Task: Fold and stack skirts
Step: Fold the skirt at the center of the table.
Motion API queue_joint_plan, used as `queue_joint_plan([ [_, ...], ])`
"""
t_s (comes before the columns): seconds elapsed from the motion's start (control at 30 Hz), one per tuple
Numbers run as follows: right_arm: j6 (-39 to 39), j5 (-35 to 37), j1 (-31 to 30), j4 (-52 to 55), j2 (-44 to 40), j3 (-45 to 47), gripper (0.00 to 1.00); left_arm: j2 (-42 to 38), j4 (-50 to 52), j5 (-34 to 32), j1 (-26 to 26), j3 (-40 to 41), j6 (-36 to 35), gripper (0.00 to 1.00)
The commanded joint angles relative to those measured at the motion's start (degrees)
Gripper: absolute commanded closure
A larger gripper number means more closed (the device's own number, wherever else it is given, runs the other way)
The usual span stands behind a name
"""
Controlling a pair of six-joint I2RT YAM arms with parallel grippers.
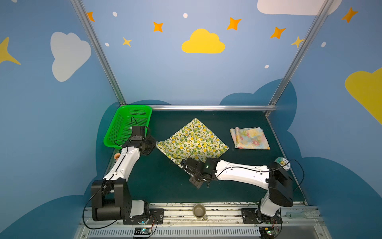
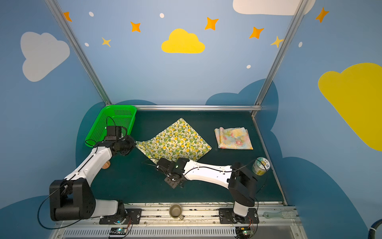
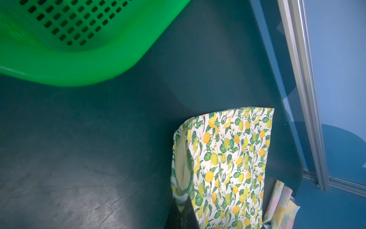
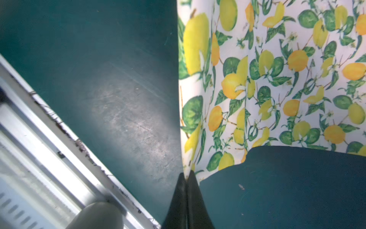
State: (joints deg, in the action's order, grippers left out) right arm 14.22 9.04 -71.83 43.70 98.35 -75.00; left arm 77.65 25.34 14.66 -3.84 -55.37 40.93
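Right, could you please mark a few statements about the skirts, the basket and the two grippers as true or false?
1. The left gripper is shut on a corner of the lemon skirt. True.
2. The flowered skirt lies inside the green basket. False: it lies folded on the table, apart from the basket.
3. The right gripper is shut on the lemon skirt's edge. True.
4. The lemon skirt is stacked on the flowered skirt. False: they lie apart.

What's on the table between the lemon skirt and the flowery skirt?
Nothing. Between the lemon skirt and the flowery skirt there is only bare dark green table, seen in both top views.
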Motion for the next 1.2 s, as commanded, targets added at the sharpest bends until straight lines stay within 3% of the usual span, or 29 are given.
queue_joint_plan([
  [0.0,0.4,-2.9,-1.4,2.7,-2.6,-0.9,1.00,-2.6,3.8,-1.3,-0.9,-1.5,0.0,0.96],
  [0.47,2.2,-3.1,-10.9,5.9,-2.8,-3.8,1.00,-16.0,12.1,-2.2,-3.7,1.9,0.4,0.96],
  [0.83,1.4,-4.8,-14.4,5.4,-1.7,-6.3,1.00,-23.4,16.0,-6.1,-5.7,3.0,-0.1,0.96],
  [1.0,1.1,-7.1,-13.5,4.3,-2.2,-5.6,1.00,-23.1,13.7,-4.0,-5.7,2.9,-0.4,0.96],
  [1.17,1.6,-14.4,-8.4,0.0,-5.8,-1.5,1.00,-18.7,9.6,-2.9,-4.8,0.8,1.6,0.96],
])
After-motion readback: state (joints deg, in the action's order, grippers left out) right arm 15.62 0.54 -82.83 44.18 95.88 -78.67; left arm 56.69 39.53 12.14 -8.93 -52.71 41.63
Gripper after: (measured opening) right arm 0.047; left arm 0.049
